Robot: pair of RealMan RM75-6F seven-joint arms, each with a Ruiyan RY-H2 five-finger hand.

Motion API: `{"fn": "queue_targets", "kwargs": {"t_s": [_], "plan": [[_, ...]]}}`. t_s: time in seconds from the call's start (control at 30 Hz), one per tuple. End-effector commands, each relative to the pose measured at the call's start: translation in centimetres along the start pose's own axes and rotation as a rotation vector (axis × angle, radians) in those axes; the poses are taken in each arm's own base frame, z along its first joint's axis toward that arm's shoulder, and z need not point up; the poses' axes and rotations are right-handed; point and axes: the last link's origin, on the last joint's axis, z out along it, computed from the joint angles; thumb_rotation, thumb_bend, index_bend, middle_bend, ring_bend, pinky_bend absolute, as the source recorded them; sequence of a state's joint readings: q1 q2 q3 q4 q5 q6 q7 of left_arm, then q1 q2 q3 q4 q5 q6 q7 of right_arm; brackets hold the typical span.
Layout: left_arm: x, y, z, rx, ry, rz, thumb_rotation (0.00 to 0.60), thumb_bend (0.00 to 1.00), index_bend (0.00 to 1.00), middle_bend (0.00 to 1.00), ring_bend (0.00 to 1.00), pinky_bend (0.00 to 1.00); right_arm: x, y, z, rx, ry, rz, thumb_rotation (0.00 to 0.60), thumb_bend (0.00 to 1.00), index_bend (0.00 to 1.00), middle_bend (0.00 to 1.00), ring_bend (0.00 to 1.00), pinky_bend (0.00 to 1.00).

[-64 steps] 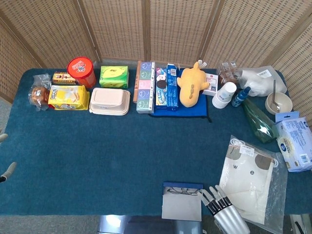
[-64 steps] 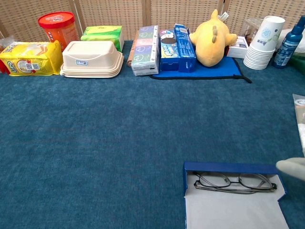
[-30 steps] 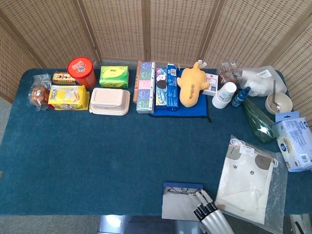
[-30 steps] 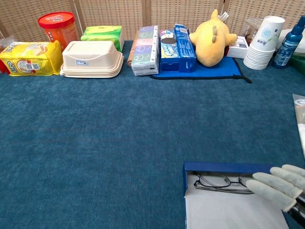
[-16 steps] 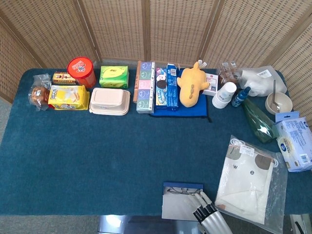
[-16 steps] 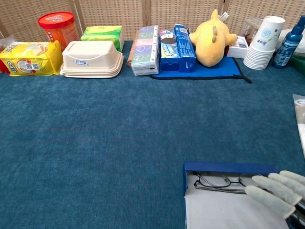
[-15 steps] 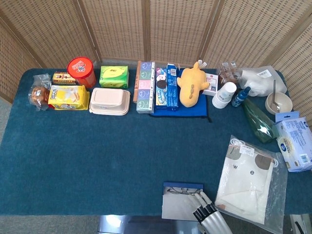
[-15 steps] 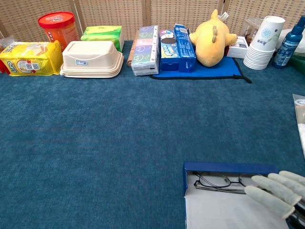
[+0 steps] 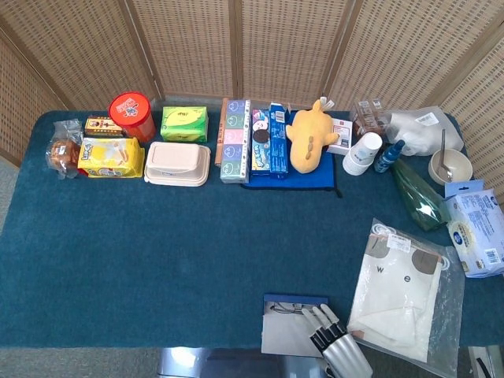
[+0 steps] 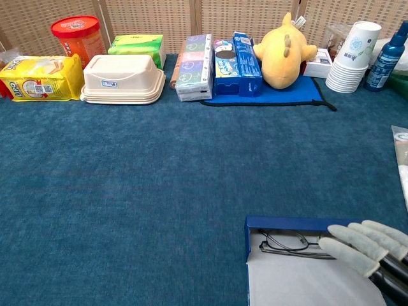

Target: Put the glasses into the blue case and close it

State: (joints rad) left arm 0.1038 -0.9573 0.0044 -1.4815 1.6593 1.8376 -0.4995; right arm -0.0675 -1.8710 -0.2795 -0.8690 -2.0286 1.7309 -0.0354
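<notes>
- Chest view gives the best look: the blue case (image 10: 299, 224) is a flat rectangular thing lying open at about 5 o'clock on the table (image 10: 159, 185), with a thin dark-blue rim along its far edge and a pale grey, matte-looking lining.
- The glasses (image 10: 290, 244) are already inside it, tucked along the far edge. Thin dark wire frame, clear lenses, looks folded flat.
- The right hand (image 10: 360, 247) comes in from 4 o'clock, covered in a soft whitish glove, black at the knuckles. Its fingers lie stretched out side by side over the right end of the glasses and grip nothing. Can't tell if they actually touch the frame.
- Left hand isn't showing in either view.
- Head view shows the table is covered in fuzzy teal cloth.
- A crinkly clear plastic bag (image 9: 402, 295) holding something cream-coloured lies just right of the case.
- Way back at 12 o'clock sits a plush yellow toy (image 9: 309, 135) on a blue mat.
- Over at 10 o'clock are a beige clamshell box (image 9: 178, 164) and a round red tub (image 9: 131, 115).
</notes>
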Motion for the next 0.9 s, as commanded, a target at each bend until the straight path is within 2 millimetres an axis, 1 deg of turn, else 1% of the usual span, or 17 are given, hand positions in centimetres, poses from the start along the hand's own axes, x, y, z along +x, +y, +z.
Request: {"fn": "queue_targets", "kwargs": {"t_s": [0.03, 0.23, 0.4, 0.5, 0.57, 0.67, 0.77, 0.83, 0.9], "plan": [[0.0, 0.0, 0.0, -0.001, 0.001, -0.001, 0.586, 0.29, 0.14, 0.1, 0.01, 0.0, 0.1, 0.0, 0.2, 0.005, 0.007, -0.002, 0.6, 0.15, 0.0, 0.04, 0.01, 0.06], [0.0, -0.1, 0.0, 0.003, 0.003, -0.001, 0.589, 0.29, 0.14, 0.1, 0.01, 0.0, 0.6, 0.1, 0.6, 0.006, 0.033, 0.005, 0.6, 0.15, 0.0, 0.05, 0.02, 0.06], [-0.1, -0.3, 0.0, 0.011, 0.002, -0.001, 0.587, 0.29, 0.14, 0.1, 0.01, 0.0, 1.2, -0.4, 0.8, 0.025, 0.05, 0.006, 0.6, 0.15, 0.0, 0.06, 0.03, 0.06], [-0.3, -0.5, -0.1, 0.017, -0.003, -0.002, 0.587, 0.29, 0.14, 0.1, 0.01, 0.0, 1.6, -0.7, 1.2, 0.036, 0.062, 0.013, 0.6, 0.14, 0.0, 0.07, 0.04, 0.06], [-0.4, -0.6, -0.1, 0.021, -0.003, -0.002, 0.588, 0.29, 0.14, 0.1, 0.01, 0.0, 1.8, -0.8, 1.5, 0.04, 0.066, 0.012, 0.6, 0.14, 0.02, 0.08, 0.06, 0.06], [-0.5, -0.9, -0.1, 0.031, -0.004, -0.002, 0.589, 0.29, 0.14, 0.1, 0.01, 0.0, 2.1, -0.8, 2.2, 0.046, 0.067, 0.014, 0.6, 0.14, 0.11, 0.12, 0.08, 0.08], [-0.6, -1.3, 0.0, 0.041, -0.01, -0.002, 0.587, 0.29, 0.14, 0.1, 0.01, 0.0, 2.3, -0.7, 2.8, 0.046, 0.053, 0.021, 0.6, 0.15, 0.26, 0.17, 0.11, 0.11], [-0.7, -1.4, 0.1, 0.044, -0.012, -0.001, 0.585, 0.29, 0.14, 0.1, 0.01, 0.0, 2.4, -0.6, 3.1, 0.046, 0.046, 0.019, 0.6, 0.18, 0.37, 0.2, 0.13, 0.13], [-0.9, -1.5, 0.2, 0.047, -0.014, -0.001, 0.585, 0.29, 0.14, 0.1, 0.01, 0.0, 2.6, -0.6, 3.4, 0.049, 0.04, 0.023, 0.6, 0.21, 0.44, 0.23, 0.14, 0.14]]}}
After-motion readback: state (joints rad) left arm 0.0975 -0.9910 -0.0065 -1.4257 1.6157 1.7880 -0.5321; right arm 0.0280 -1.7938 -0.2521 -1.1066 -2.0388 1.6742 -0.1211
